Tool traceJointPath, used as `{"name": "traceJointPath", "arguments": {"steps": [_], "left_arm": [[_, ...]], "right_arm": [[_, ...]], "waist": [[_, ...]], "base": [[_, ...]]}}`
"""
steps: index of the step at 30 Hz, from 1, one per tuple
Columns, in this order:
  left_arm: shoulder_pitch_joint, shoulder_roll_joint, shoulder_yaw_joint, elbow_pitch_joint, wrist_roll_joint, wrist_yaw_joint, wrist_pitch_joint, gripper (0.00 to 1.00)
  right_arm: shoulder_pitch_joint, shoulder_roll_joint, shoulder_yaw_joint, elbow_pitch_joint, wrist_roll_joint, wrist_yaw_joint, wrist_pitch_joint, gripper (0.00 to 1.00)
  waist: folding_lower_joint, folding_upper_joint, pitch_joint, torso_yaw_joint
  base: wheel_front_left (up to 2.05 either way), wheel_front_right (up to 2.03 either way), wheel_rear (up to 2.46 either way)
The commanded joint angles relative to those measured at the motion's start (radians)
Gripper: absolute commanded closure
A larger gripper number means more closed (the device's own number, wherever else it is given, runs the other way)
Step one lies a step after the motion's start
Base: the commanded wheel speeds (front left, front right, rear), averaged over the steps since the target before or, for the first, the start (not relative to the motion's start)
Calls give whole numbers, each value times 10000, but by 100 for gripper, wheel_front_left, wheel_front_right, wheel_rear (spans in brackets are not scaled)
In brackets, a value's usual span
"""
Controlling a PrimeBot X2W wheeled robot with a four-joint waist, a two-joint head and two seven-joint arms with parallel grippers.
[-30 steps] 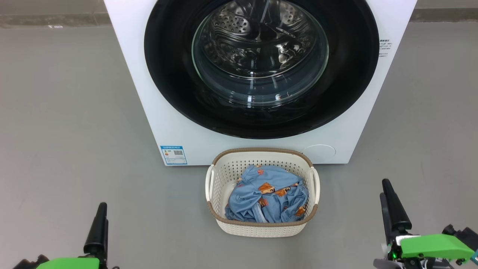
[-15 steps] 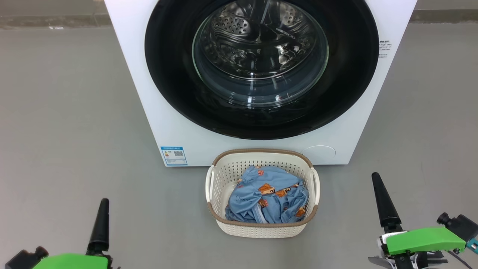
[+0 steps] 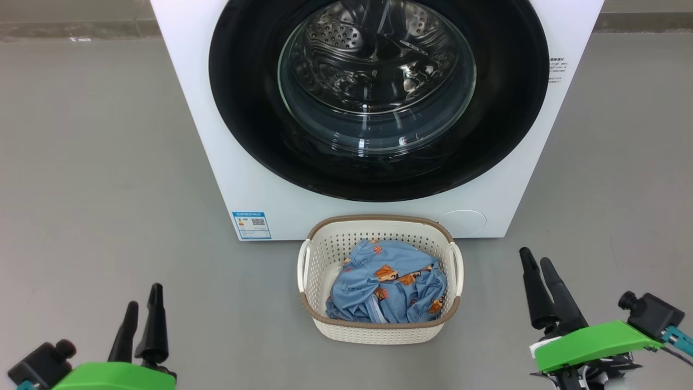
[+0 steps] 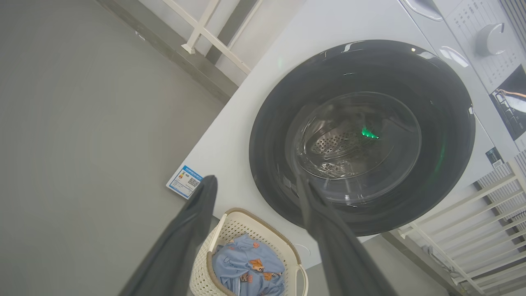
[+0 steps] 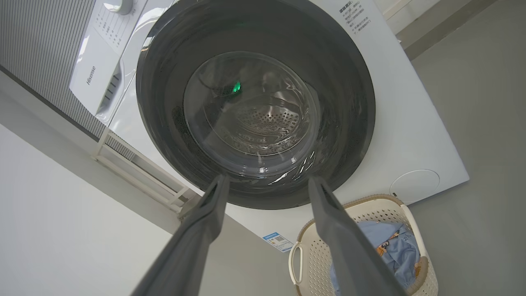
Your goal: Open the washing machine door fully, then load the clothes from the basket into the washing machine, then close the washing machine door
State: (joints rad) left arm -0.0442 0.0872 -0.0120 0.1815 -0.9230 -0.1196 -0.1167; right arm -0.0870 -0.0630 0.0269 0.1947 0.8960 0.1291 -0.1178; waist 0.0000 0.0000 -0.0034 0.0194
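While the washing machine door (image 3: pixel 243 108) sits shut, flush against the front of the washing machine (image 3: pixel 200 124), its glossy black rim rings a bulging glass bowl (image 3: pixel 376 116) through which the perforated steel drum (image 3: pixel 346 35) shows. Low at the machine's left corner is a small blue label (image 3: pixel 252 225). Just in front of the machine, below the door, the basket (image 3: pixel 379 219) stands upright on the grey floor (image 3: pixel 81 162), and the clothes (image 3: pixel 387 290) lie bundled inside it, light blue with orange-brown figures, heaped toward the near wall and the right side. At the lower left of the head view the left gripper (image 3: pixel 143 298) hangs above the floor, well apart from the basket, its two dark fingers parted with nothing between them; the left wrist view shows the gap between them wide, with the basket's far corner and the door's lower edge seen through it. At the lower right the right gripper (image 3: pixel 535 257) is likewise spread and empty, off the basket's right handle (image 3: pixel 459 268) and touching nothing, its fingers pointing toward the machine.
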Motion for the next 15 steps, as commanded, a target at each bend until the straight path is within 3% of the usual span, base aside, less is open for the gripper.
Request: {"name": "traceJointPath", "arguments": {"steps": [1,8,15], "left_arm": [[-459,221,234,-194,658,-70,-152,0],[-494,246,51,-230,2314,-77,-365,0],[-512,172,50,-89,3118,-84,-577,0]], "right_arm": [[-539,-65,269,-237,-650,10,-191,0],[-591,-42,207,-43,-2338,11,-395,0],[-632,87,-103,157,-3643,12,-599,0]], "waist": [[0,0,6,-3],[0,0,3,25],[0,0,-15,77]], "base": [[0,0,0],[0,0,0],[0,0,0]]}}
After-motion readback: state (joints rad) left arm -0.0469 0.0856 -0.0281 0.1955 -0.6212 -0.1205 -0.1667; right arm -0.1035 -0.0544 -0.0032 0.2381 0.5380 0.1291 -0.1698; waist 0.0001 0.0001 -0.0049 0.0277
